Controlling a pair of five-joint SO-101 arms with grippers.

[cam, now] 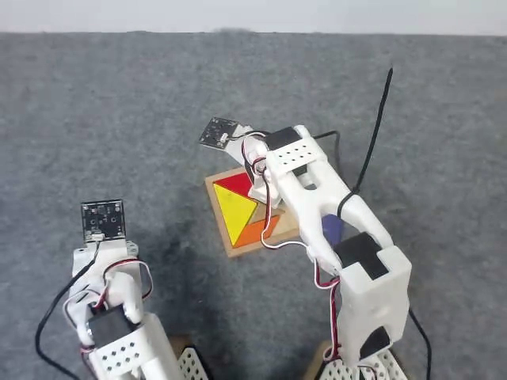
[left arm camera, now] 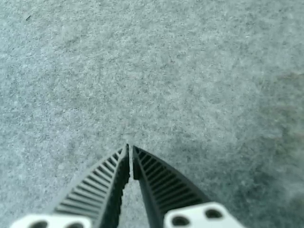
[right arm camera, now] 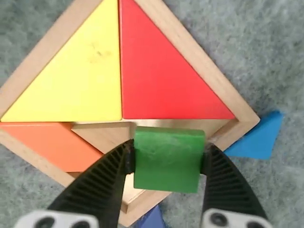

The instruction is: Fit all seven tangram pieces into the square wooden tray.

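The square wooden tray (right arm camera: 187,43) (cam: 224,238) lies mid-table, holding a yellow triangle (right arm camera: 80,80) (cam: 235,208), a red triangle (right arm camera: 159,76) (cam: 236,184) and an orange piece (right arm camera: 47,145) (cam: 255,232). My right gripper (right arm camera: 167,159) is shut on a green square piece (right arm camera: 167,159), held just above the tray's bare part. A light blue triangle (right arm camera: 259,137) lies on the carpet beside the tray, and a dark blue piece (right arm camera: 151,219) (cam: 333,229) pokes out near the tray's edge. My left gripper (left arm camera: 130,164) is shut over bare carpet, away from the tray, with nothing in it.
Grey carpet (cam: 119,119) covers the whole table. The right arm (cam: 317,206) reaches over the tray and hides its right half in the high view. The left arm (cam: 111,309) sits at the near left. A black cable (cam: 376,127) rises behind the right arm.
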